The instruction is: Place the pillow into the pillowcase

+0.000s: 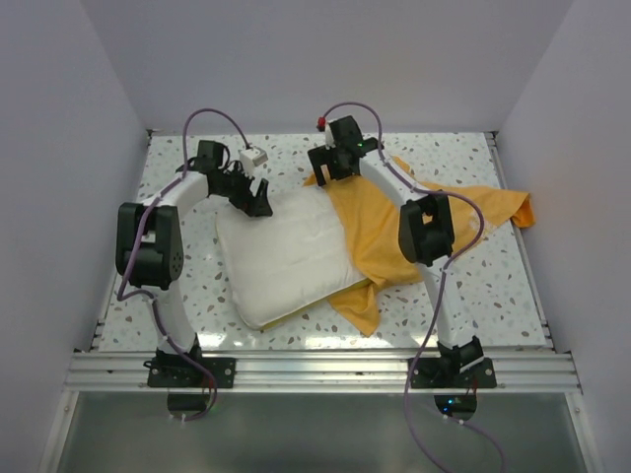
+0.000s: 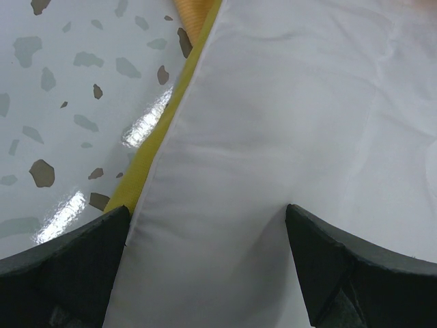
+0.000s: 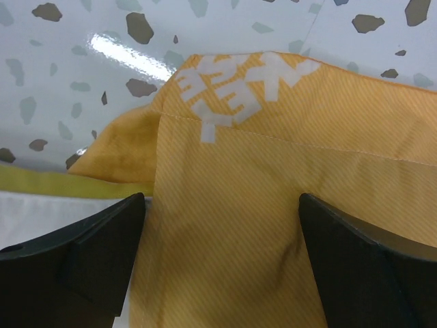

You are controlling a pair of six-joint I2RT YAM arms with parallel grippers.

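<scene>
The cream-white pillow (image 1: pixel 291 256) lies flat mid-table, its yellow-green strip (image 2: pixel 160 137) along the far edge. The orange-yellow pillowcase (image 1: pixel 394 236) is draped over the pillow's right end and trails off to the right. My left gripper (image 1: pixel 258 202) is at the pillow's far left corner. In the left wrist view it (image 2: pixel 208 225) is open, jaws wide apart over the white pillow cloth (image 2: pixel 287 123). My right gripper (image 1: pixel 330 168) is at the pillowcase's far corner. In the right wrist view it (image 3: pixel 222 232) is open over the orange cloth (image 3: pixel 287 178), near white letters (image 3: pixel 239 85). The Mickey face is hidden.
The speckled table (image 1: pixel 187 296) is walled in white on three sides. A small red cap (image 1: pixel 321 122) sits on my right gripper's camera mount. An aluminium rail (image 1: pixel 315 370) runs along the front. The pillowcase's far tip (image 1: pixel 523 209) lies near the right wall.
</scene>
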